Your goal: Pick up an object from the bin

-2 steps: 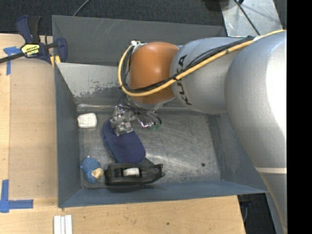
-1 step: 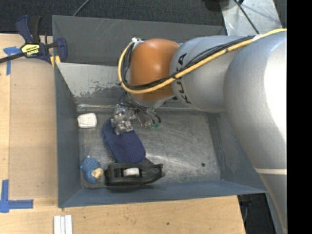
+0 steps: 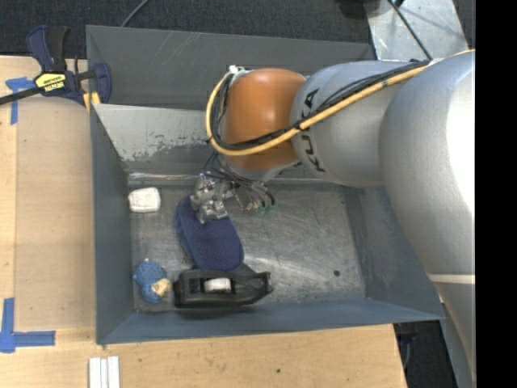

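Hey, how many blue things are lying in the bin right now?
2. A dark blue fabric piece lies mid-floor, just under the gripper. A small lighter blue thing sits in the view's lower left corner of the bin. The arm may hide others.

Below me, the grey bin carries a white block left, dark blue pouch centre, black case and blue object lower left.

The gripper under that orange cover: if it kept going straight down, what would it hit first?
Probably the top end of the dark blue fabric piece, which lies directly under the gripper; how far above it the gripper is remains unclear.
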### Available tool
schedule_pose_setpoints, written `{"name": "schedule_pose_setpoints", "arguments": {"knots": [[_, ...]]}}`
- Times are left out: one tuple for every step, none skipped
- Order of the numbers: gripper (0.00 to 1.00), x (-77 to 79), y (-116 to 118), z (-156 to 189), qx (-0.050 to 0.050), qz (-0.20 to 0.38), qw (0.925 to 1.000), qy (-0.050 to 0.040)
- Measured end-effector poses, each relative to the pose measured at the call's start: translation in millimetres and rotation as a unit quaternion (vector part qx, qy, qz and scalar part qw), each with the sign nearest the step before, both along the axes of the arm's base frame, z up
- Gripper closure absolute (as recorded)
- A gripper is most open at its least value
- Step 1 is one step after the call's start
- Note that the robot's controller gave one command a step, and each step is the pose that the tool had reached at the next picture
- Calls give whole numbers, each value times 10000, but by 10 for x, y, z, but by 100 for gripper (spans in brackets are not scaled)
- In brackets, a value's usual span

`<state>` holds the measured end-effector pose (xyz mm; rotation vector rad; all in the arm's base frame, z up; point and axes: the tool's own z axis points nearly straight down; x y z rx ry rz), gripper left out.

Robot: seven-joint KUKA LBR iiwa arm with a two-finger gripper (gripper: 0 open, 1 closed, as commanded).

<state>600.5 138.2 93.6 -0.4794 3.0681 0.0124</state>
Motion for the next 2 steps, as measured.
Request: {"name": "schedule_pose_setpoints", "arguments": {"knots": [[100,-108,-423,445,-110,2248,9743,113],[0,-120,-411,428,-99,2244,9743,132]]}}
